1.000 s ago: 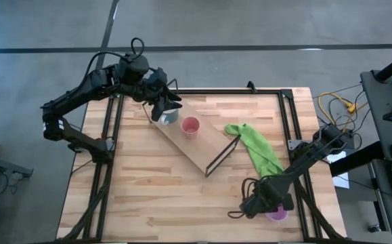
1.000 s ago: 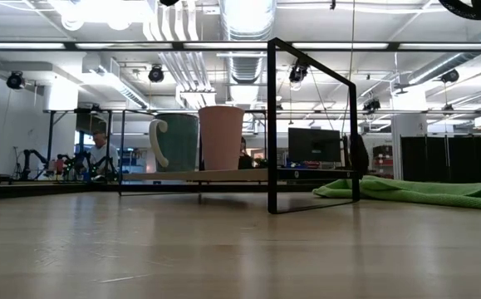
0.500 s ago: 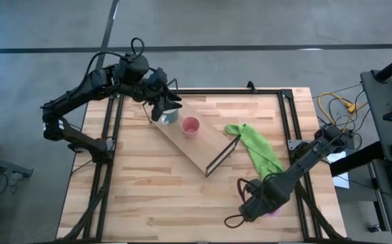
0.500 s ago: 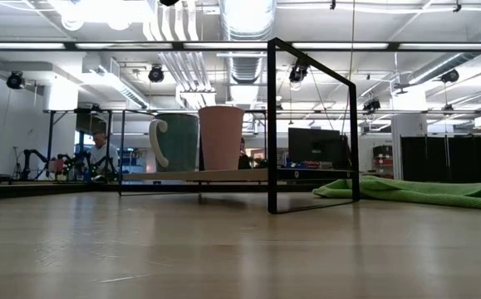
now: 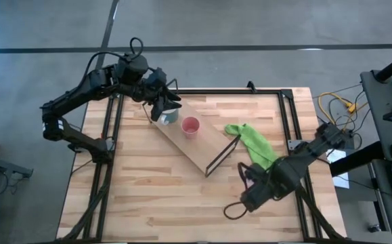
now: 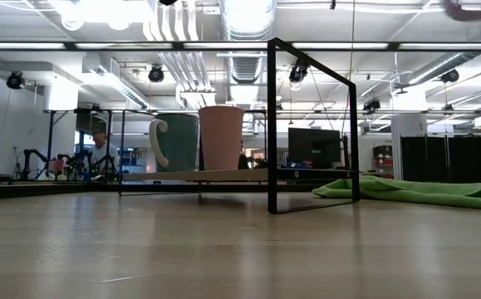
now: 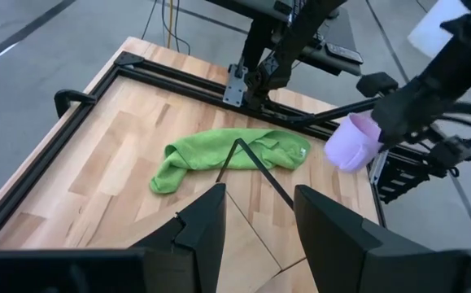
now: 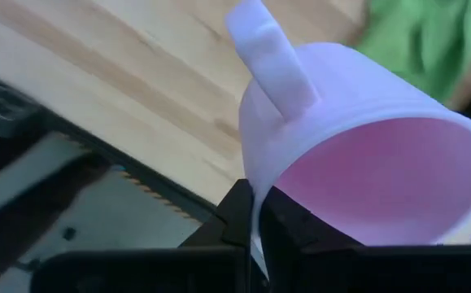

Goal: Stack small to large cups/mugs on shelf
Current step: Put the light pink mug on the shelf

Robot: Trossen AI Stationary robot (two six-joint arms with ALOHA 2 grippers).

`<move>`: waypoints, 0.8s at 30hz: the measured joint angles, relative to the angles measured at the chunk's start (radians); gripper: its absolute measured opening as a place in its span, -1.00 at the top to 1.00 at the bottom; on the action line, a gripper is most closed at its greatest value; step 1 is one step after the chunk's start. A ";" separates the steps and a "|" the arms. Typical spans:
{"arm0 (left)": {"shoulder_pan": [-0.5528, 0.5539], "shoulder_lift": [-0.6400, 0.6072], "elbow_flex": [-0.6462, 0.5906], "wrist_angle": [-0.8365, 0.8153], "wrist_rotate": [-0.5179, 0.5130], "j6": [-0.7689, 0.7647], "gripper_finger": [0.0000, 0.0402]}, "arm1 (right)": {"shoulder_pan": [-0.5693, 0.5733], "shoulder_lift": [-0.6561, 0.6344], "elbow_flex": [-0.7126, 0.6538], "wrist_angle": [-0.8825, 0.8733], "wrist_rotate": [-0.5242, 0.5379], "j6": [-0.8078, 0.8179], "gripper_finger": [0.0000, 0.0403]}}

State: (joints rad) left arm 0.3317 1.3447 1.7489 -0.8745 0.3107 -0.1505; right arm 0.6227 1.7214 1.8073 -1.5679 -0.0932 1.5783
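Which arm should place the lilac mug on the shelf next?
Right. Its pincer is shut on the lilac mug, lifted off the table. The left pincer hangs over the teal mug on the shelf.

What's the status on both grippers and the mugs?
Right gripper shut on lilac mug, lifted off the table. Left gripper open above the teal mug on the shelf. Pink cup beside it. Green cloth near shelf end.
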 joint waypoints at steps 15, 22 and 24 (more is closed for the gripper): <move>0.000 -0.002 0.000 -0.002 0.000 0.000 0.34 | -0.187 0.005 0.147 -0.003 0.330 -0.581 0.96; 0.000 -0.002 0.000 -0.005 0.000 0.001 0.34 | -0.234 0.005 0.152 -0.003 0.481 -0.936 0.96; 0.000 -0.002 0.000 -0.007 0.000 0.001 0.34 | -0.247 0.005 0.152 0.003 0.520 -1.022 0.96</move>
State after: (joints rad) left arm 0.3317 1.3422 1.7489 -0.8817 0.3107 -0.1497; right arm 0.3755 1.7260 1.9591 -1.5645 0.4270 0.5564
